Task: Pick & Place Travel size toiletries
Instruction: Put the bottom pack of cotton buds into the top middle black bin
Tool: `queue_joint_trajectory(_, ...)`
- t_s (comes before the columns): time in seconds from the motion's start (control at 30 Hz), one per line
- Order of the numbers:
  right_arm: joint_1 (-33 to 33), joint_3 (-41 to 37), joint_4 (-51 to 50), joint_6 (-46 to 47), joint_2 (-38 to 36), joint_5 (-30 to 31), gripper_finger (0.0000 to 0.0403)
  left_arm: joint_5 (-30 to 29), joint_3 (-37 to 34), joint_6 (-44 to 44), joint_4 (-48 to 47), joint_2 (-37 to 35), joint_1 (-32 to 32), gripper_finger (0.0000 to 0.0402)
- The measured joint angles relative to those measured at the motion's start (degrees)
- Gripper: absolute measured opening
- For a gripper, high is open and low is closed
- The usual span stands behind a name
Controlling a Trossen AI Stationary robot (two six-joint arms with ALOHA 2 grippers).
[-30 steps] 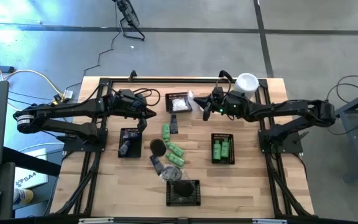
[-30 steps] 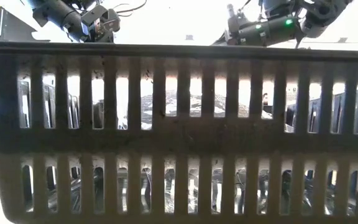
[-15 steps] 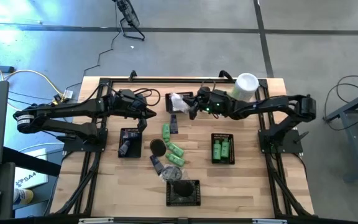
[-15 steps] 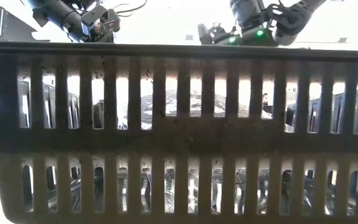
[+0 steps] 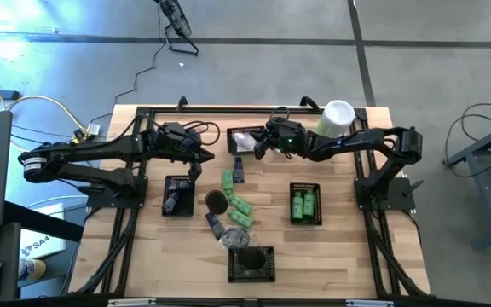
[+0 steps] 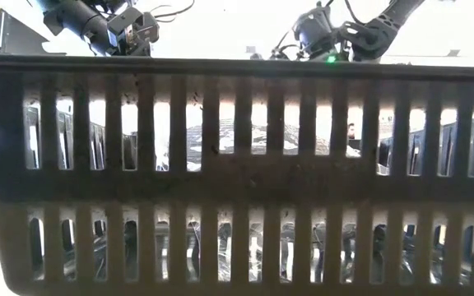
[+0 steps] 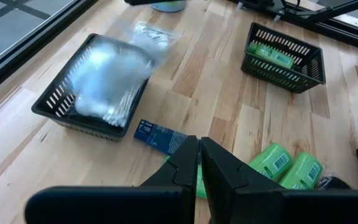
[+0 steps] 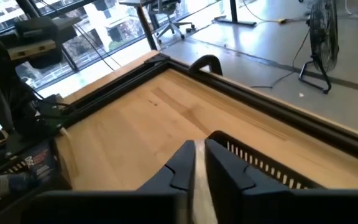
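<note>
The white packets (image 7: 104, 81) lie in the far black mesh basket (image 5: 245, 139), smeared by motion in the left wrist view; one more packet (image 7: 151, 34) lies on the wood beyond it. My right gripper (image 5: 258, 147) hovers at that basket's right side, fingers nearly together. Green bottles (image 5: 233, 194), a blue-black tube (image 7: 160, 134) and a dark round piece (image 5: 217, 201) lie loose mid-table. My left gripper (image 5: 199, 160) hangs shut above the table, left of them, touching nothing. A thin pale strip shows between my right gripper's two fingers, but whether it is a white packet pinched there or only something seen through the gap cannot be told.
A left basket (image 5: 177, 194) holds dark tubes; a right basket (image 5: 305, 205) holds green bottles; a near basket (image 5: 251, 264) fills the low view (image 6: 237, 164). The pale-green canister (image 5: 337, 115) stands at the far right. Bare wood lies near left and near right.
My right gripper has travelled toward the table's left, from beside the canister to the right side of the packet basket, and a white packet went along with it. The packets at the basket are in motion.
</note>
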Motion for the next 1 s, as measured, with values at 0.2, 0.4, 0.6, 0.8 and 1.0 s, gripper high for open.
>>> queue_joint_trajectory(0.2, -0.2, 0.0, 1.5, -0.1, 0.0, 0.0, 0.0108, 0.0, 0.0, 0.0, 0.0, 0.0, 0.0, 0.0017)
queue_joint_trajectory(0.4, -0.2, 0.0, 2.5, -0.3, -1.0, 0.0, 0.0143, 0.0, 0.0, 0.0, 0.0, 0.0, 0.0, 0.0017)
queue_joint_trajectory(0.6, -0.2, 0.0, 1.5, -0.3, -3.7, -2.3, 0.0123, 0.0, 0.0, 0.0, -0.2, 0.0, 0.0, 0.0017)
queue_joint_trajectory(0.8, -0.2, 0.0, -8.3, 1.1, -7.1, -11.6, 0.0081, 0.0, 0.0, 0.0, -0.2, 0.0, 0.0, 0.0017)
queue_joint_trajectory(1.0, 0.9, 0.0, -15.1, 1.1, -7.5, -15.6, 0.0023, 0.0, 0.0, 0.0, -0.2, 0.0, 0.0, 0.0017)
